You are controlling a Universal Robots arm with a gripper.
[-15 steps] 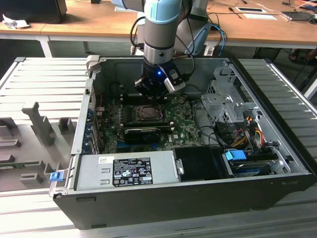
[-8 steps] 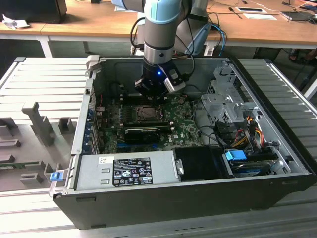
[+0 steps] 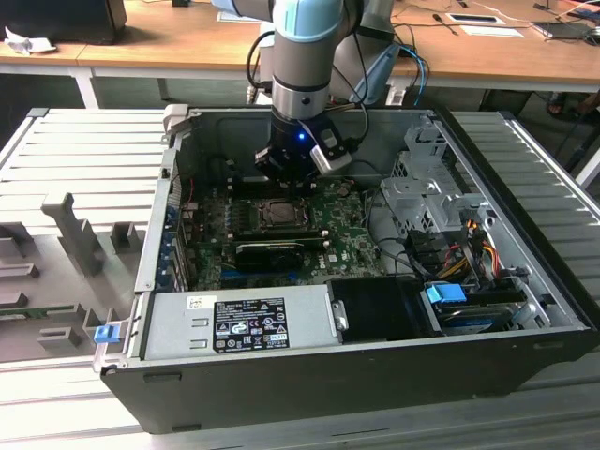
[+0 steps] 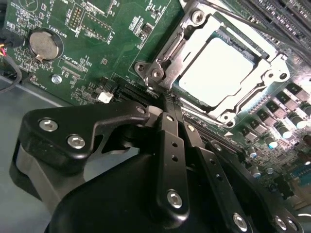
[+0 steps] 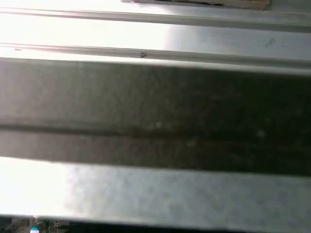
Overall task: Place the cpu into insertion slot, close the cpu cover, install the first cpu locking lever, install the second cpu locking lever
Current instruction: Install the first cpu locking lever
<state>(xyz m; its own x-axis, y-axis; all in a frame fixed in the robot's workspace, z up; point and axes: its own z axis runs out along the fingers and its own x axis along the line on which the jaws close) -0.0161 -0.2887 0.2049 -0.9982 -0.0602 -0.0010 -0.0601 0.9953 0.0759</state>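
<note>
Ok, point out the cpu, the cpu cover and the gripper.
cpu (image 4: 217, 73): second wrist view, middle of its pale metal top.
cpu cover (image 4: 171, 52): second wrist view, the silver frame's side bar.
gripper (image 4: 167, 104): second wrist view, tips of its black fingers.

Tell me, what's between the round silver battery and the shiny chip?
In the second wrist view, green board with tiny parts lies between the battery and the chip, then the silver cover framing the chip.
</note>
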